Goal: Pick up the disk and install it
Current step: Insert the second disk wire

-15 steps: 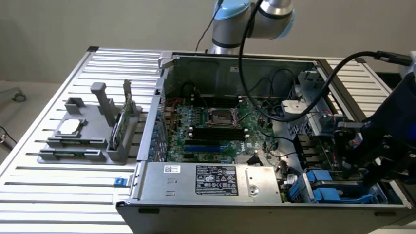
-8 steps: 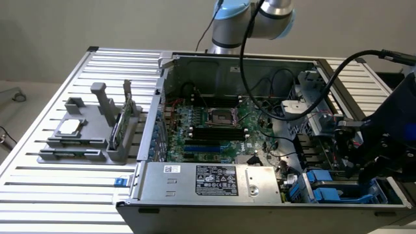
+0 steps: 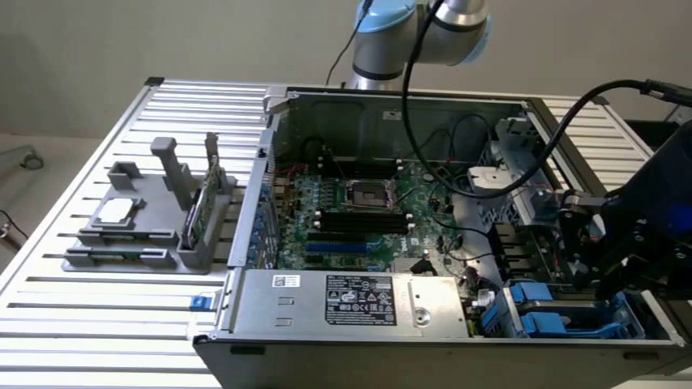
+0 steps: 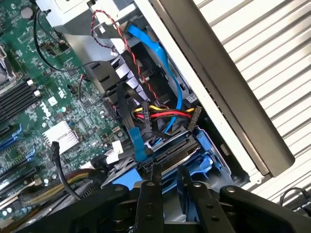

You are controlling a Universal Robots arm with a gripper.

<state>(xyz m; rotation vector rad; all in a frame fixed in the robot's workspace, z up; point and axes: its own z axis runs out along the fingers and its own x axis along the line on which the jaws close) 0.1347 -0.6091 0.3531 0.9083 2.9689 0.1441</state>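
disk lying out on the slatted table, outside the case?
No, the blue-framed disk sits inside the case, in its drive bay, close to the gripper.

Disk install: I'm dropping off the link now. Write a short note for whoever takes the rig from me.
Gripper: low inside the case, at the drive bay on the exterior view's right, right over the disk. I cannot tell whether it has a grip.
Disk: lies in its blue carrier in that bay, connector edge toward the gripper, with the red, yellow and black wires just beyond it.
Done: gripper and disk are together at the bay.
Left: nothing shows the disk seated or cabled, so treat the install as unfinished.
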